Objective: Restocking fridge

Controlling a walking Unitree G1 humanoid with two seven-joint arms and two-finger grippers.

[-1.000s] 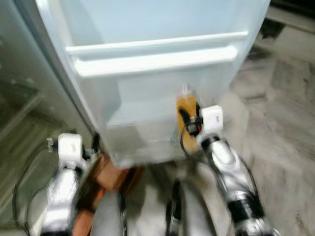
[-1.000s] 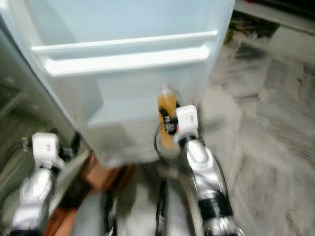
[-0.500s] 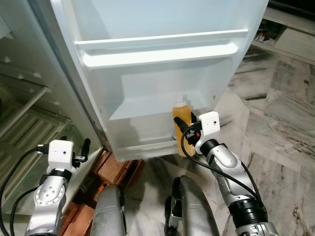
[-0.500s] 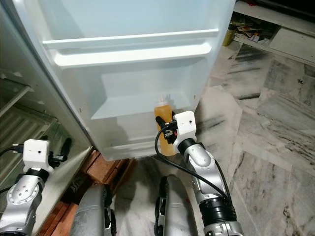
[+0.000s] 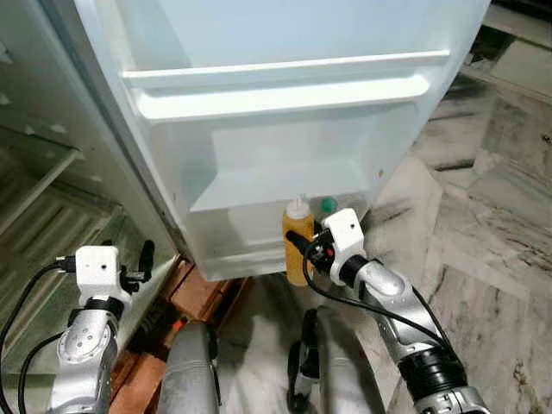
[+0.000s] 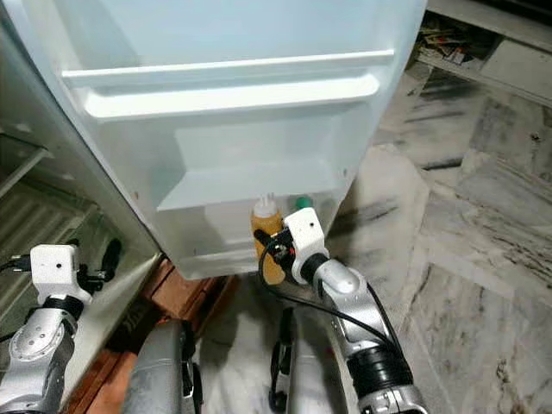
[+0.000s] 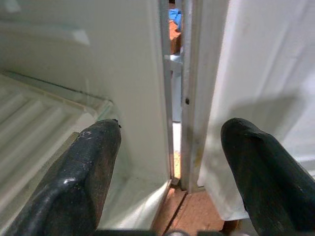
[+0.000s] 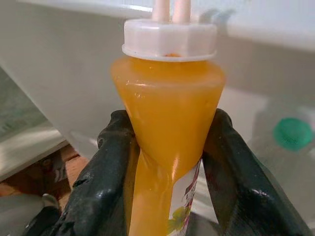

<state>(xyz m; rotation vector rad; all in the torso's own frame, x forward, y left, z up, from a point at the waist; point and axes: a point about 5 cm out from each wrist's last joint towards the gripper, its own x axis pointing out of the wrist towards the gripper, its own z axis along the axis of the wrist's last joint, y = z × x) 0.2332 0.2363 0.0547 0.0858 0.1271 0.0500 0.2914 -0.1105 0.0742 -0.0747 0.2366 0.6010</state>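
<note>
your right gripper (image 8: 167,162) has its two fingers pressed against the neck of the orange sauce bottle (image 5: 298,241), near the centre of the left eye view, right at the front of the lowest door shelf (image 5: 259,226). a green-capped bottle (image 5: 328,205) already stands in that shelf, just beside it. by my reading the bottle is not yet seated, so lifting it over the rail and letting go is left to you. your left gripper (image 7: 167,162) is spread wide with nothing in it, lower left, by the fridge door's (image 5: 285,103) hinge edge. grey-veined marble floor (image 5: 492,224) fills the right side; reddish bricks (image 5: 203,293) sit under the fridge.
</note>
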